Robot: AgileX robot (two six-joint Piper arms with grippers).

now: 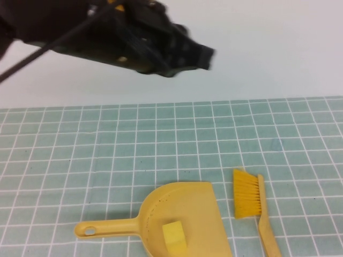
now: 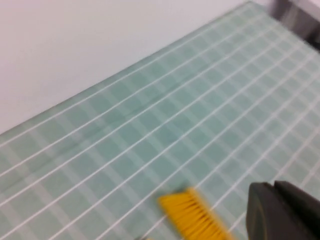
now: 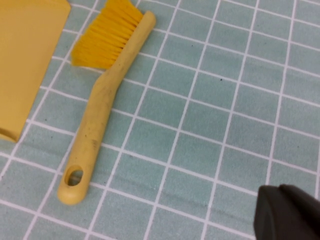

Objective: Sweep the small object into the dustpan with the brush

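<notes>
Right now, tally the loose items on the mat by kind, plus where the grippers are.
Dustpan: 1
Brush: 1
Small yellow block, lying in the dustpan: 1
Total: 3
Left gripper: raised above the mat's far edge.
Right gripper: beside the brush, touching nothing.

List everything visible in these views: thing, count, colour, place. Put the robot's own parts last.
dustpan: one, yellow, near edge of the mat, handle pointing to the robot's left.
small object: one, yellow block, lying inside the dustpan.
brush: one, yellow, flat on the mat just right of the dustpan, bristles toward it.
grid mat: one, green with white lines, covering the near table.
table: one, white, bare strip beyond the mat.
left gripper: one, black, raised above the table's far side.
right gripper: one, black, above the mat beside the brush.
</notes>
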